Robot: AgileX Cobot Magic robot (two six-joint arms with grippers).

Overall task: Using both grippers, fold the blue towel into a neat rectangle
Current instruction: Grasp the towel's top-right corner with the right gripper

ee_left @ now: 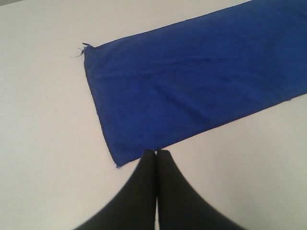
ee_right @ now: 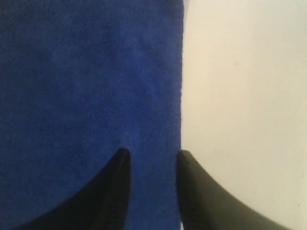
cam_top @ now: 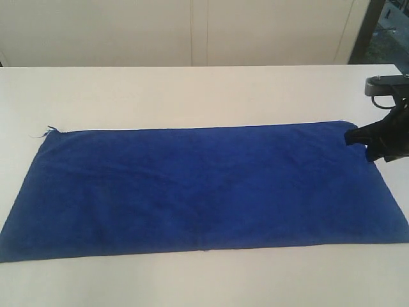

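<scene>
The blue towel (cam_top: 198,188) lies flat and spread out as a long rectangle on the white table (cam_top: 192,89), with a loose thread at its far left corner. My right gripper (cam_top: 364,146) hovers over the towel's far right corner. In the right wrist view its jaws are open (ee_right: 152,155), one finger over the cloth (ee_right: 72,96) and the other at the hemmed edge beside bare table. My left gripper (ee_left: 156,152) is shut with nothing in it, its tips by the towel's (ee_left: 192,81) edge close to a corner; it does not show in the exterior view.
White table surface (ee_left: 43,143) surrounds the towel on all sides. A pale wall with cabinet panels (cam_top: 204,32) runs behind the table, and a dark post (cam_top: 367,29) stands at the back right.
</scene>
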